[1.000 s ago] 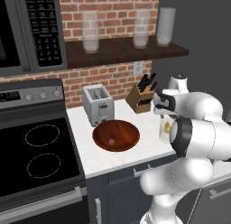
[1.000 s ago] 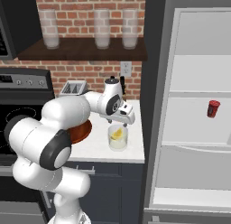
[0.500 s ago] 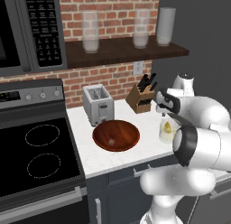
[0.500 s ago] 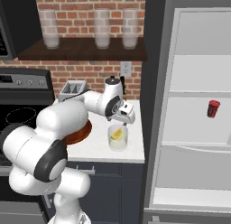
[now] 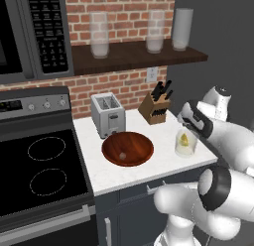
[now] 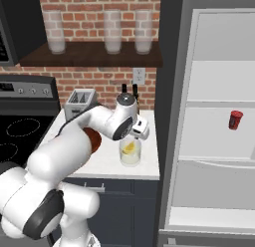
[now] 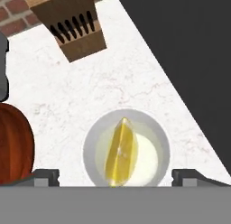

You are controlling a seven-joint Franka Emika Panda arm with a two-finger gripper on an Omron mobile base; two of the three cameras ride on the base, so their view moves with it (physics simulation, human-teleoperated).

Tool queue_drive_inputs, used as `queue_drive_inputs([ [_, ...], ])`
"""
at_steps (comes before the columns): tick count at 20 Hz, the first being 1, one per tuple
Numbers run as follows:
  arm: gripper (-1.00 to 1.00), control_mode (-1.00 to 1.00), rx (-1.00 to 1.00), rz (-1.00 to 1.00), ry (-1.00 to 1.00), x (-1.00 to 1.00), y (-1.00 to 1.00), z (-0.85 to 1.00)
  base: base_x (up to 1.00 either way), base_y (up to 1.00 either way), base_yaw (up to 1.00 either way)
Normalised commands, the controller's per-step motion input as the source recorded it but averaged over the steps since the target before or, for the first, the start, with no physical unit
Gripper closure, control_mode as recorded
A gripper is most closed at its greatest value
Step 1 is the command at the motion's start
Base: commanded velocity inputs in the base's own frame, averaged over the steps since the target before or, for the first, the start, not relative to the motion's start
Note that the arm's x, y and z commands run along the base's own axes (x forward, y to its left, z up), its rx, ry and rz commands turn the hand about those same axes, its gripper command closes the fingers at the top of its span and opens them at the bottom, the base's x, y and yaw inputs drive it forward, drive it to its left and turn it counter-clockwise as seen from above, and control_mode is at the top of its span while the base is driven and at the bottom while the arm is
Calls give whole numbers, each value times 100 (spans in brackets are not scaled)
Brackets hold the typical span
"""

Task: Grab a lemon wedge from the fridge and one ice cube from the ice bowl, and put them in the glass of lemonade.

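1. Left base view: the white arm's hand (image 5: 191, 122) hangs just above the short clear glass of lemonade (image 5: 186, 143), which stands on the white marbled desk (image 5: 149, 168) near its right end. A small bright yellow lemon wedge (image 5: 184, 139) sits inside the glass. To the left of the glass lies the wide, glossy reddish-brown wooden ice bowl (image 5: 127, 148), with a tiny pale ice cube (image 5: 123, 154) on its bottom. Behind the bowl stands a silver toaster (image 5: 107, 114), and a wooden knife block (image 5: 156, 109) stands by the brick wall.

2. Right base view: the hand (image 6: 140, 131) is directly over the glass (image 6: 130, 151), with the yellow wedge (image 6: 129, 148) inside it. The tall dark grey fridge (image 6: 169, 116) stands open at the right, its pale shelves in view; a small red cup (image 6: 235, 119) rests on one shelf.

3. Hand view: looking straight down into the glass (image 7: 126, 148), the wedge (image 7: 121, 151) floats in pale liquid. The two dark fingertips (image 7: 45, 177) stand wide apart, one on either side of the glass, holding nothing. The bowl's rim (image 7: 16, 146) is at the left, the knife block (image 7: 72, 24) at the top.
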Motion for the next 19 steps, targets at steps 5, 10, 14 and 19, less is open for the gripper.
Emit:
queue_drive_inputs([
  [5, -100, -100, -11, 1, -13, -28, 63, 50, 0, 0, 0],
  [10, -100, -100, -35, 11, 15, -30, 98, 100, 0, 0, 0],
  [14, -100, -100, -19, 15, 17, -39, 64, 84, 0, 0, 0],
  [19, -100, -100, 0, 6, 0, -58, 25, 34, 0, 0, 0],
])
